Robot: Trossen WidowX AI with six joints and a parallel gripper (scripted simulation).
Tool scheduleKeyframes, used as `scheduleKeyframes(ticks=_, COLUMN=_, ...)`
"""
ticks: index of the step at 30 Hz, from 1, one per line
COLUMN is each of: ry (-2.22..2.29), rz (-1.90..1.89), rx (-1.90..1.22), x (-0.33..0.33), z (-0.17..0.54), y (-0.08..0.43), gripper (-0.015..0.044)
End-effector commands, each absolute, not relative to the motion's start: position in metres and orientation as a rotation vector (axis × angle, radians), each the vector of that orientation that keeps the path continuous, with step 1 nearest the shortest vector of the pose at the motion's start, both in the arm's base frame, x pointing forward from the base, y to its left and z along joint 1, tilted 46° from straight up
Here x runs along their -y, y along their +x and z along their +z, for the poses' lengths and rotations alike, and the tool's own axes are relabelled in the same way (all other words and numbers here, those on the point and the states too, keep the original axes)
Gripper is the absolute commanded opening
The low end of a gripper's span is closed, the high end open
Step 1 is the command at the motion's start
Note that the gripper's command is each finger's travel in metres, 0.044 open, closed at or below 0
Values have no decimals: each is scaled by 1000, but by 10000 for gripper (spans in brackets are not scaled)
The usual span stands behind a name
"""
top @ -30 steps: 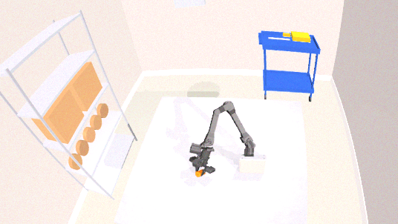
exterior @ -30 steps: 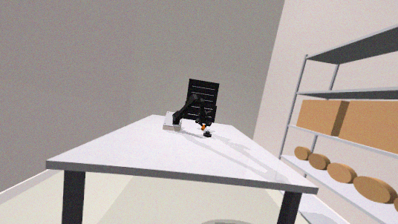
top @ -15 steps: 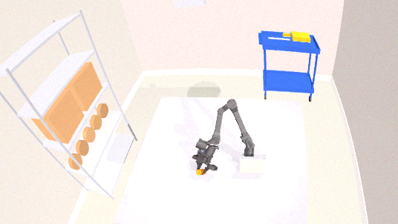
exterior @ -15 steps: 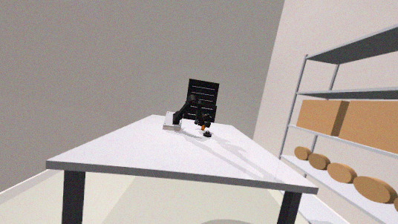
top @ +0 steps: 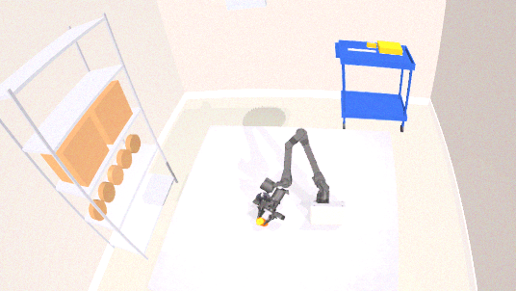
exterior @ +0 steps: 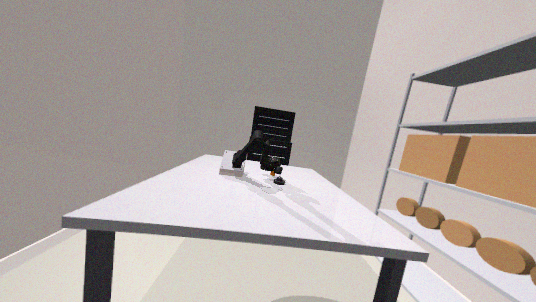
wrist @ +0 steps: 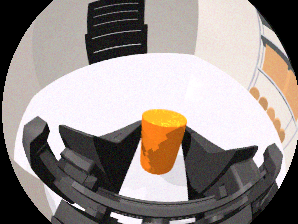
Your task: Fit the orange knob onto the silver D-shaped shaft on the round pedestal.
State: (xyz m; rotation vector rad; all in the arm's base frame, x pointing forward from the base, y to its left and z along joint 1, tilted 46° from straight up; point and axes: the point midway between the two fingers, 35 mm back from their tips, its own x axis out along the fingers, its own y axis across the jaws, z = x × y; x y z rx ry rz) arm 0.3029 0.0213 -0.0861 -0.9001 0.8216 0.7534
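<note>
The orange knob (top: 261,222) (exterior: 272,174) (wrist: 161,150) is held between the fingers of my gripper (top: 265,218) (exterior: 272,171) (wrist: 162,127). In the wrist view the knob is a short cylinder with its yellow-lit end face up and a patchy shadow on its side. No hole shows. The dark round pedestal (exterior: 279,181) stands on the table in the exterior view, just right of the knob and slightly lower in the picture. The knob and pedestal look apart there. The shaft is too small to make out. The pedestal cannot be made out in the top view or the wrist view.
The arm's pale base (top: 327,214) (exterior: 232,170) sits on the white table (top: 217,260) (exterior: 200,200). A shelf with orange boxes (top: 113,111) stands on the left in the top view. A blue cart (top: 374,105) stands beyond the table, and a black slatted panel (exterior: 274,130) rises behind the arm.
</note>
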Motion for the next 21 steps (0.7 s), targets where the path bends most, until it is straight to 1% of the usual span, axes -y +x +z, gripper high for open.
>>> scheduleKeyframes(ticks=1, ry=-878, rz=776, rx=-770, x=-18, z=-85, y=300, gripper=180)
scheduleKeyframes(ticks=8, ry=-826, rz=820, rx=-668, x=-12, z=-83, y=296, gripper=180)
scheduleKeyframes(ticks=13, ry=-836, rz=812, rx=-687, x=-11, z=-82, y=295, gripper=180)
scheduleKeyframes(ticks=16, ry=-834, rz=811, rx=-686, x=-12, z=-83, y=296, gripper=259)
scheduleKeyframes(ticks=21, ry=-834, rz=811, rx=-686, x=-12, z=-83, y=296, gripper=260)
